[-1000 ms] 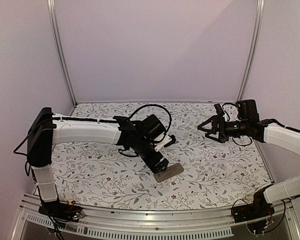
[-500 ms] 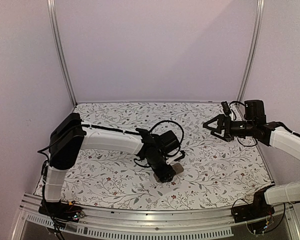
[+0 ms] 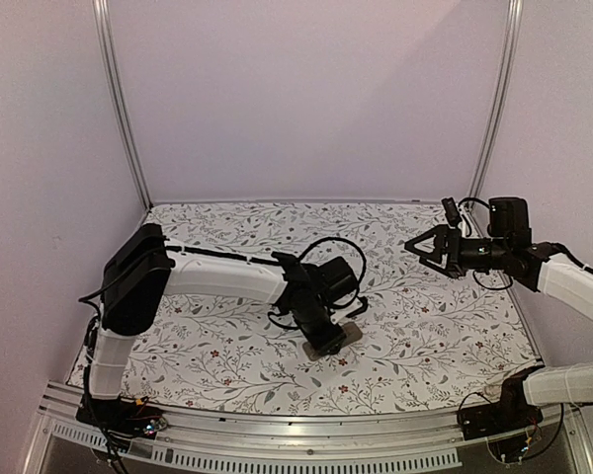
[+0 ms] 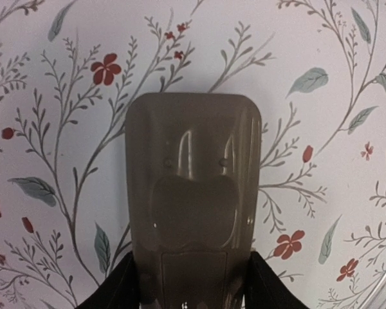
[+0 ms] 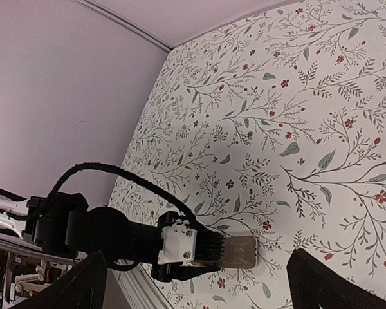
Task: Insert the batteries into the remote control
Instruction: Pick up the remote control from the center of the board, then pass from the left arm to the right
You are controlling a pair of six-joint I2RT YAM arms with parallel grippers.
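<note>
The remote control [image 4: 192,193] is a tan-grey bar, its back side up, with my left gripper [image 4: 193,297] shut on its near end, one finger on each long side. It is low over the flowered cloth at the front middle of the table in the top view [image 3: 348,335], mostly under my left gripper [image 3: 326,341]. It also shows in the right wrist view [image 5: 240,251]. My right gripper [image 3: 430,247] is open and empty, held in the air at the right rear, far from the remote. The batteries are out of view.
The flowered cloth [image 3: 425,326] covers the whole table. A metal rail [image 3: 277,425] runs along the front edge. Pale walls and two upright metal posts [image 3: 119,109] close in the back and sides. My left arm's black cable [image 3: 321,247] loops above the wrist.
My left arm has swung forward and to the right, and its gripper now covers more of the remote. My right gripper has drawn back to the right and slightly up.
</note>
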